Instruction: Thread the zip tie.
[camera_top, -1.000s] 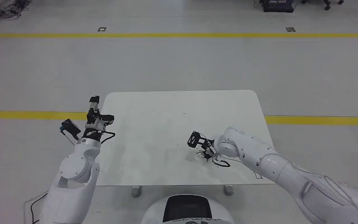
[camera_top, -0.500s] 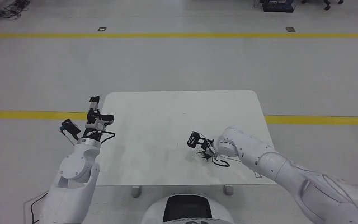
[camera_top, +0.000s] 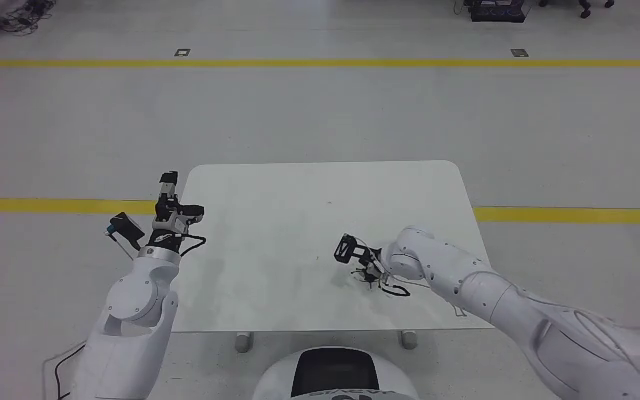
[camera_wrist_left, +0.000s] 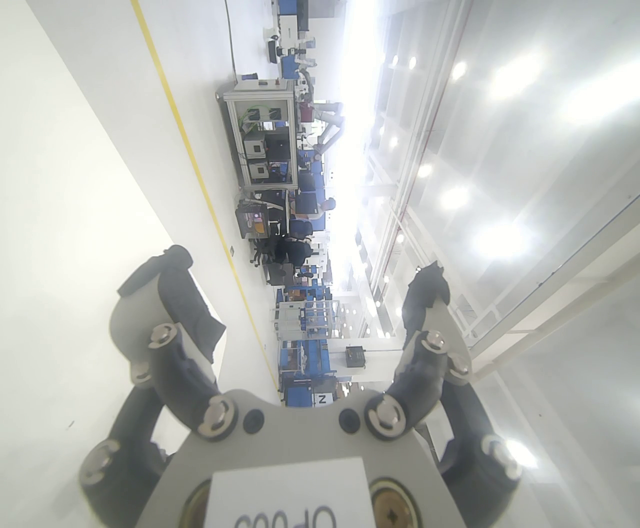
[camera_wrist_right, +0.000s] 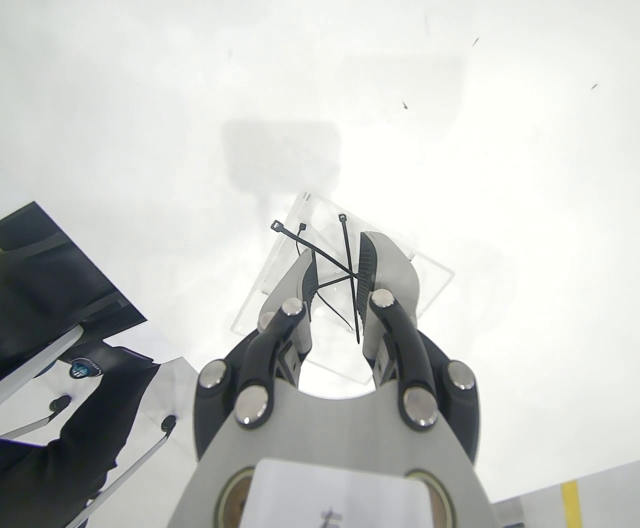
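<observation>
Top view: right tool (camera_top: 366, 279) has barely shifted over zip ties (camera_wrist_right: 346, 250).

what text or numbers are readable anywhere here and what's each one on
Left wrist label: upside down, cut by the picture's edge, not readable whole.
Right wrist label: nearly all cut off, unreadable.
Small white sign in the room behind: one sideways character, cannot tell which.
Zip ties and table: no print.
</observation>
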